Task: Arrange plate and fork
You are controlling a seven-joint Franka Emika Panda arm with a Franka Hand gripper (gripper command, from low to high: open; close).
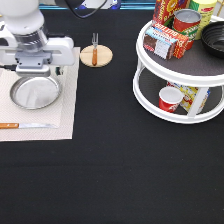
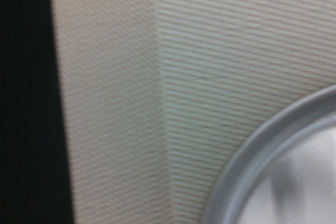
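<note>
The plate (image 1: pixel 35 92) sits on the mat (image 1: pixel 67 110) at left; the gripper (image 1: pixel 36 70) hangs just above its far rim, grip unclear. The fork (image 1: pixel 94 47) lies on the coaster (image 1: pixel 102 57), untouched.

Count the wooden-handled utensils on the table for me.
2. The small wooden-handled metal fork lies on the round tan wooden coaster; the wooden-handled flat-bladed knife lies on the cream placemat, below the shiny silver metal plate. Others may be hidden.
</note>
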